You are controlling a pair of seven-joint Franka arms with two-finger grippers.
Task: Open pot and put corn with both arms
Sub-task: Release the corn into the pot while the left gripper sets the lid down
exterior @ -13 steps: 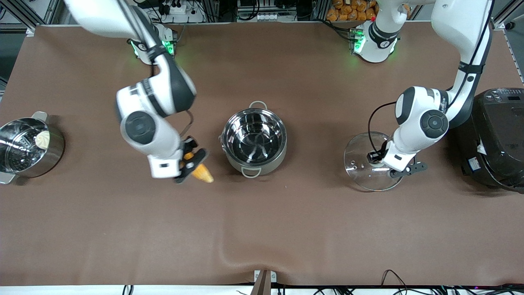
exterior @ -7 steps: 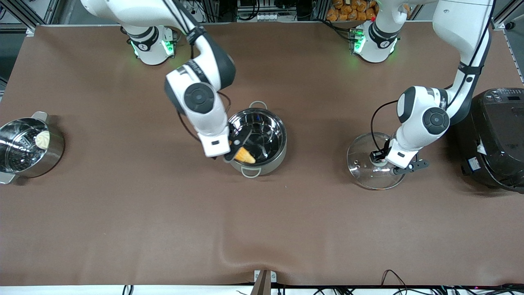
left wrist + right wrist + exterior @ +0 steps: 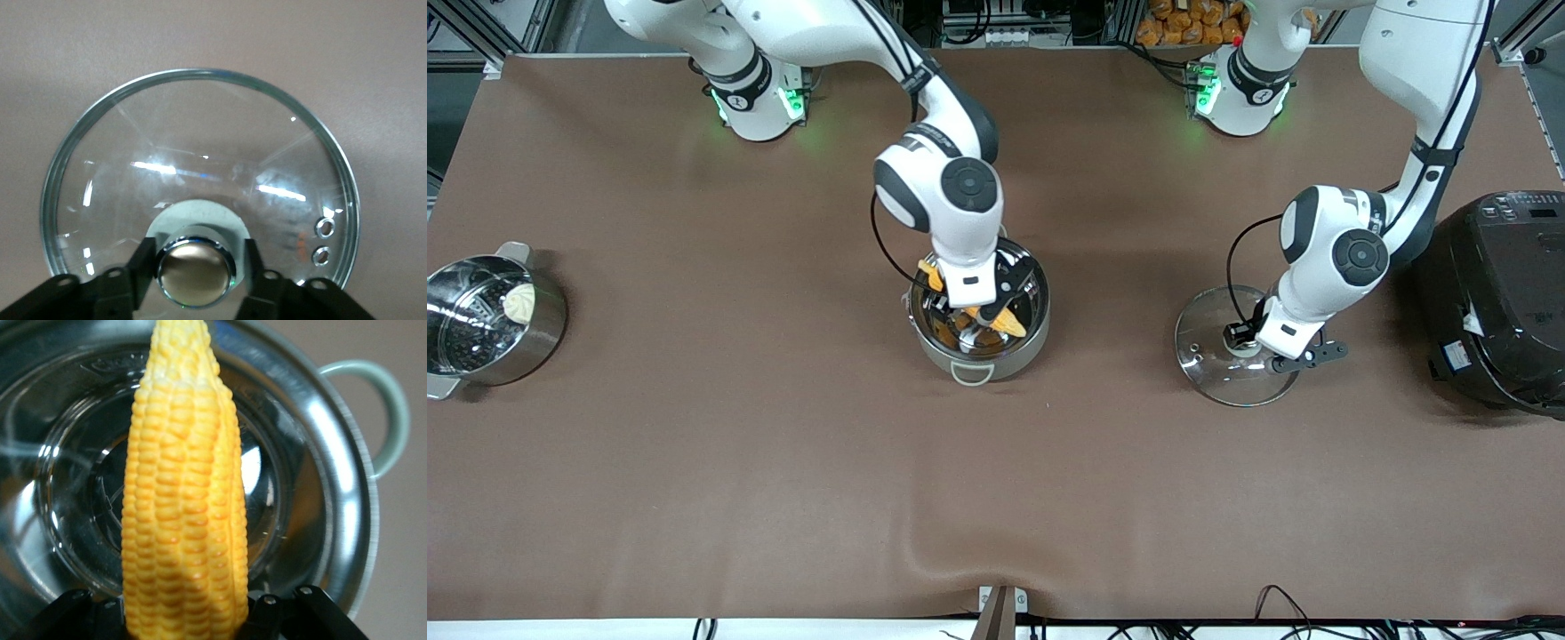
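The shiny steel pot (image 3: 1039, 307) stands open at the table's middle, and its pale loop handle shows in the right wrist view (image 3: 392, 413). My right gripper (image 3: 985, 313) is shut on the yellow corn (image 3: 1010, 324) and holds it over the pot's mouth. In the right wrist view the cob (image 3: 183, 493) points across the pot's bowl (image 3: 320, 487), with my right gripper (image 3: 183, 621) at its thick end. My left gripper (image 3: 1249, 345) is opening around the gold knob (image 3: 195, 270) of the glass lid (image 3: 1209, 356), low over the table toward the left arm's end. The lid fills the left wrist view (image 3: 200, 147).
A steel pot with a perforated insert and a white bun (image 3: 463, 356) stands at the right arm's end of the table. A large black cooker (image 3: 1507, 302) stands at the left arm's end, close to the lid.
My right arm has carried the corn from over the table beside the pot to over the pot's mouth. My left gripper and the lid have shifted only slightly.
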